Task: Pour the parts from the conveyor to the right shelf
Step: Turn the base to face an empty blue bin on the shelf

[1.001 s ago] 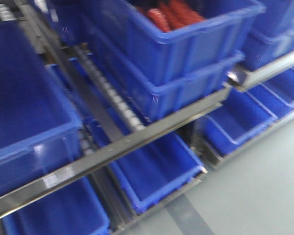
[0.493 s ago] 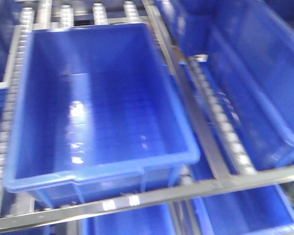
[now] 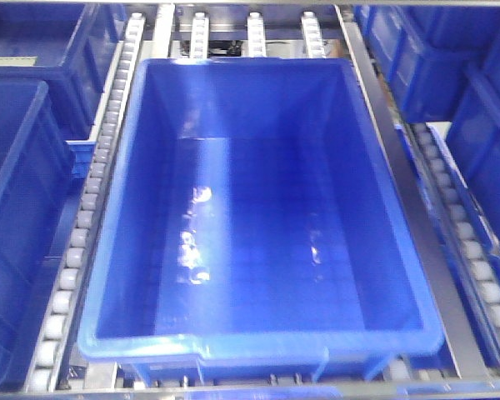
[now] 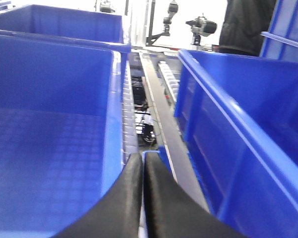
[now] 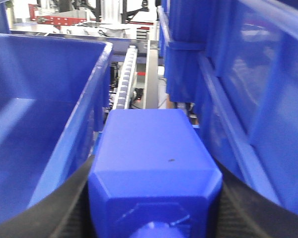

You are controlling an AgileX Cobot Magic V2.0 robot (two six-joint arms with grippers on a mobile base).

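Observation:
My right gripper [image 5: 156,171] is shut on a bright-blue block [image 5: 154,153] with a knob on its near face. It holds the block over the gap between two blue crates of the steel shelf [image 5: 150,82]. My left gripper [image 4: 143,161] is shut and empty, its black fingers [image 4: 124,198] pressed together above the roller rail between two crates. The front view looks down into a large empty blue crate [image 3: 258,344] on the shelf's white rollers [image 3: 83,225]. Neither gripper shows there. The conveyor is out of view.
More blue crates stand on the left [image 3: 17,208] and right [image 3: 483,125] of the centre crate. Steel rails [image 3: 417,225] run between them. In the left wrist view crate walls rise on both sides [image 4: 223,129], and camera stands show far behind.
The front view has swung from the shelf's lower tiers and the floor to straight above the empty crate, which now sits centred and sharp.

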